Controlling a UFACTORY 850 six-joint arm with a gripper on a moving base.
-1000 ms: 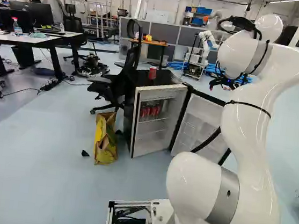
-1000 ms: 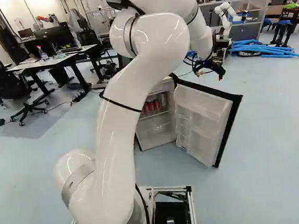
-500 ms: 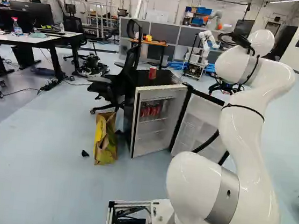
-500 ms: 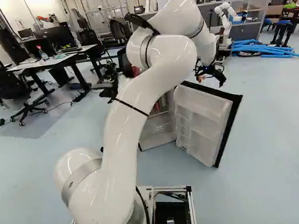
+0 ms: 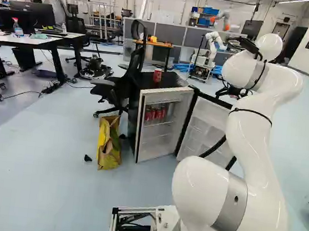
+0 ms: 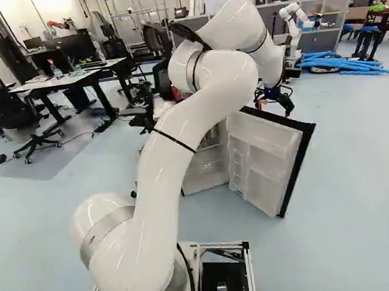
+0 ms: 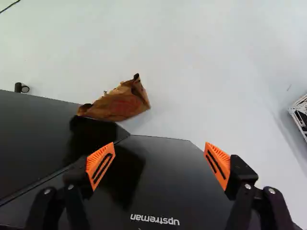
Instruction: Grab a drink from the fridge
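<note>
1. Jaws: wide apart, nothing clamped. Orange pads face each other across a gap on the black gripper.
2. Behind that gap in the wrist view: glossy black panel with pale lettering, looks like fridge exterior. Can't tell if the fingers touch it.
3. Out past the panel, same view: crumpled paper bag, brown and yellow. In the left base view it stands on the floor, just beside the fridge's left side.
4. In the right base view the gripper is up by the top edge of the fridge door. Door is swung open, white shelved liner showing.
5. Drinks: row of red cans upright on an upper shelf inside the mini fridge. Gripper is outside, apart from them.
6. One more red can upright on the fridge's black top.
7. White arm rises from the mobile base, bends over and cuts across part of the fridge in the right base view. In the left base view it passes in front of the open door.
8. Black office chair beside and behind the fridge, small dark piece on the floor near the bag.
9. Further back: desk with a spray bottle on it at the left, another robot by blue tubes at the right of the right base view.
</note>
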